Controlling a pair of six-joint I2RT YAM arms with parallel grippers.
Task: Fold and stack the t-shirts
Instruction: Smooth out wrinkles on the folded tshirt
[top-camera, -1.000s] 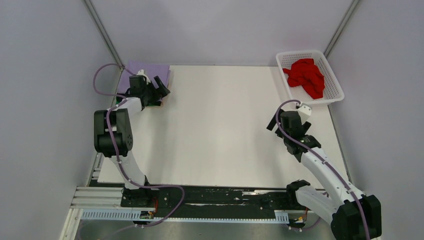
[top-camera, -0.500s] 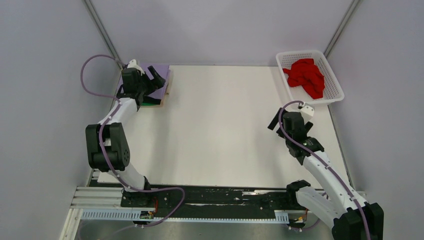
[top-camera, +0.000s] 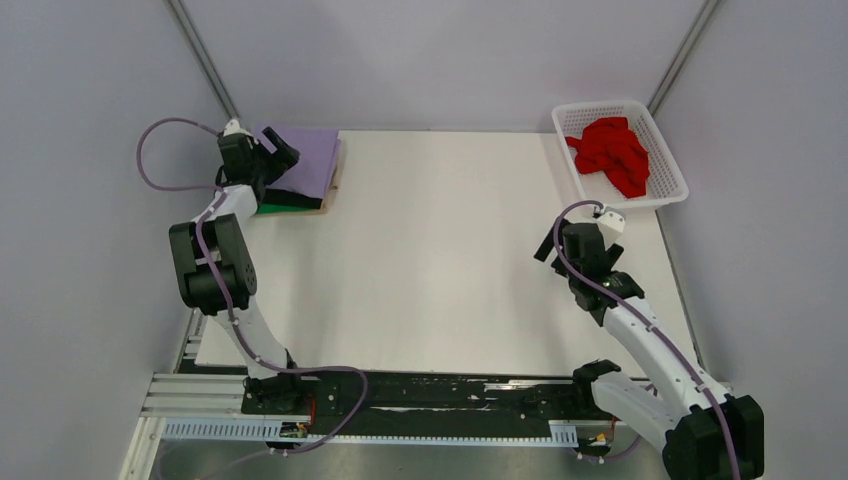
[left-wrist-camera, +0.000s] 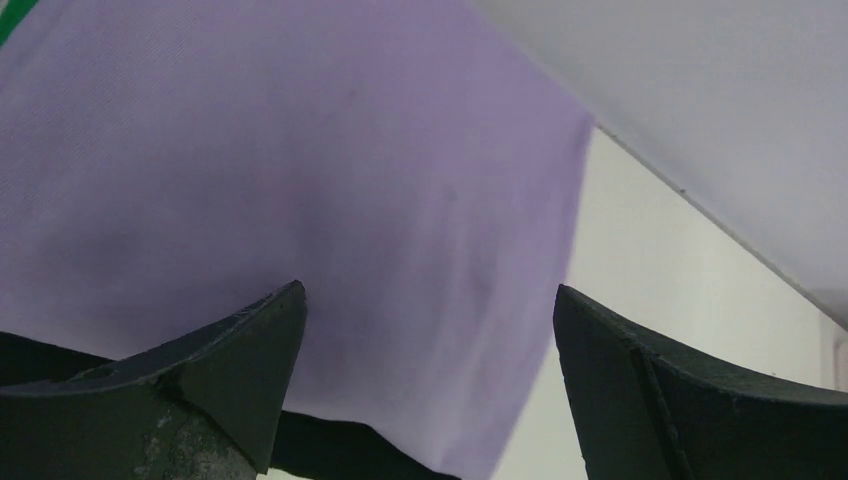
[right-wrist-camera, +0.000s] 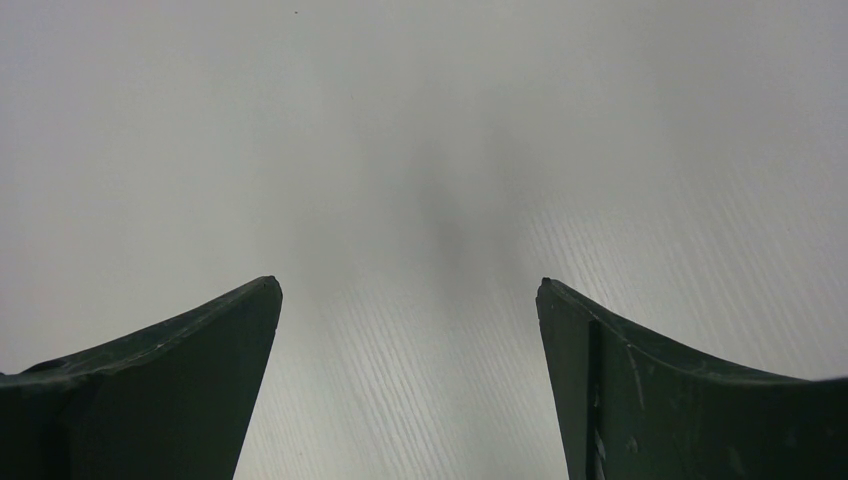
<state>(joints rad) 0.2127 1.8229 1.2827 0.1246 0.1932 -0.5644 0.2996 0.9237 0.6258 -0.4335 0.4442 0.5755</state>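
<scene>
Far-left corner of desk (top-camera: 440, 270): folded stack, lavender shirt (top-camera: 310, 160) on top. Black shirt (top-camera: 298, 202) edge shows beneath it, green shirt (top-camera: 266, 208) edge at the near-left. Left gripper (left-wrist-camera: 425, 300) over the lavender shirt, fingers apart, holding nothing. Red shirt (top-camera: 615, 152) lies crumpled in basket (top-camera: 668, 196) at the far-right corner. Right gripper (right-wrist-camera: 408, 285) over bare desk, near side of the basket, fingers apart, empty.

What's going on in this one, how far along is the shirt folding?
The left gripper, open and empty, hovers over the folded lavender t-shirt, which tops a stack with the green t-shirt and black t-shirt beneath. The right gripper, also open, hangs over the bare table. The red t-shirt lies crumpled in the white basket.
</scene>
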